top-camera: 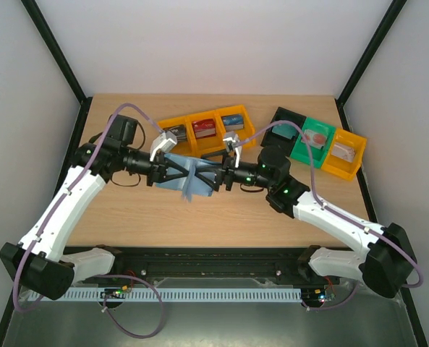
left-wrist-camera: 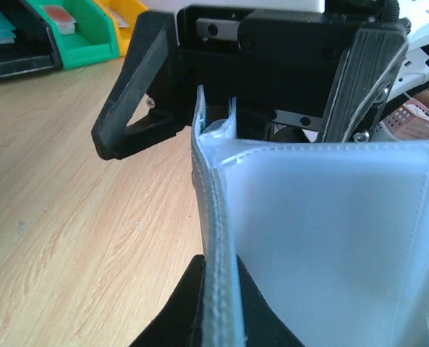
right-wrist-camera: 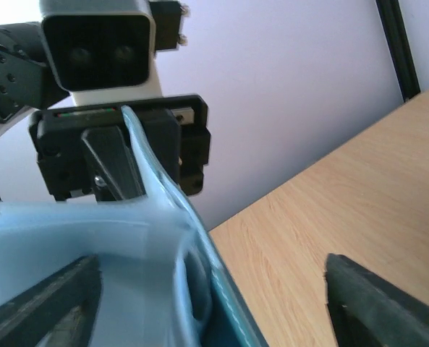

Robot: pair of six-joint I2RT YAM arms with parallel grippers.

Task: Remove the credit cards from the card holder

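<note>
Left claw point(top-camera: 172, 172) clamps the holder point(top-camera: 192, 186) by its middle fold. Right claw point(top-camera: 214, 177) stands wide; centre it over a sleeve point(left-wrist-camera: 330, 238), then close gently.

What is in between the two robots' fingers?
The blue card holder, opened up in the gap between them. The top view shows it best.

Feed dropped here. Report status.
Left hand shut on card holder. Right hand open, straddling its middle fold. Bins behind, apart.

One card holder point(top-camera: 189, 184), four yellow bins point(top-camera: 200, 117), one green bin point(top-camera: 301, 155), one black bin point(top-camera: 285, 116).
</note>
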